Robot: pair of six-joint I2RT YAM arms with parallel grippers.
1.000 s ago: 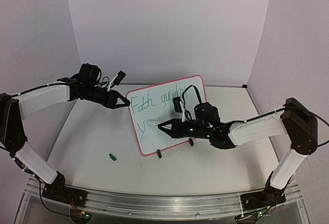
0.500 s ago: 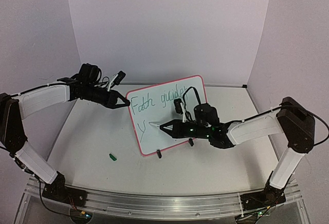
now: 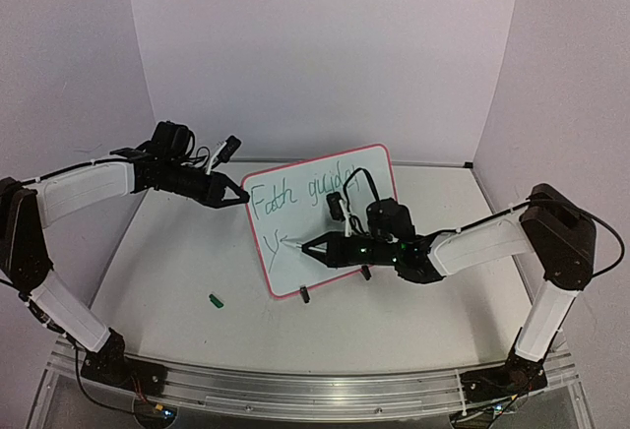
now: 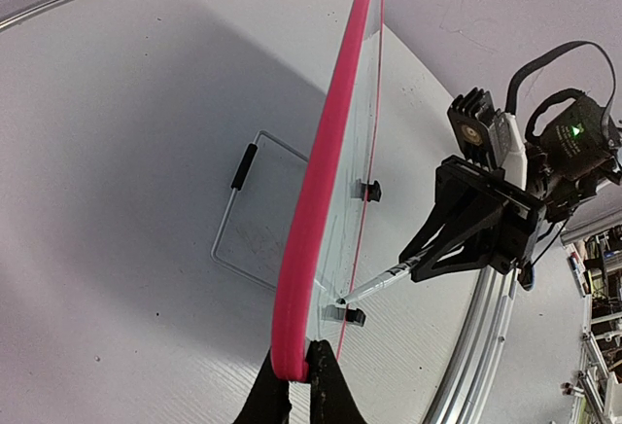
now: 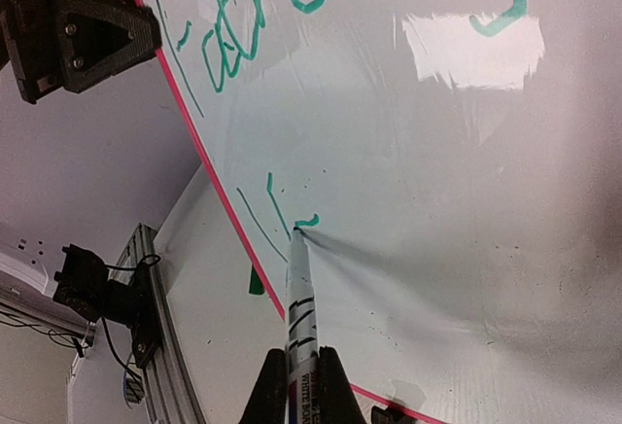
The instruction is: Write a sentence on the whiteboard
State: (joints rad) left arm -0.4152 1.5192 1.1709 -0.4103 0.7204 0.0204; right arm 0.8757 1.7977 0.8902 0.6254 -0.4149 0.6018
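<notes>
From above, the board point(image 3: 281, 270) stands tilted on the table point(image 3: 167, 252), about midway between the two arms. The left gripper point(image 3: 239, 198) is pinched on its upper left corner. The right gripper point(image 3: 307, 245) reaches in from the right, jaws pressed on a marker point(image 3: 293, 243) whose tip meets the board at the start of the lower line. The green sentence point(image 3: 271, 198) runs along the top. A small green cap point(image 3: 216, 300) lies on the table near the board's lower left corner.

From the left wrist, the board is seen edge on, its pink rim point(image 4: 321, 200) nipped between the left gripper's point(image 4: 296, 373) closed jaws. A wire stand point(image 4: 233, 220) props it from behind, and two black feet point(image 4: 369, 191) sit on the bottom edge.

From the right wrist, the marker point(image 5: 299, 288) sticks out of the tight-pressed right gripper point(image 5: 296, 375), its tip touching the white face beside a green "y" point(image 5: 277, 205).
</notes>
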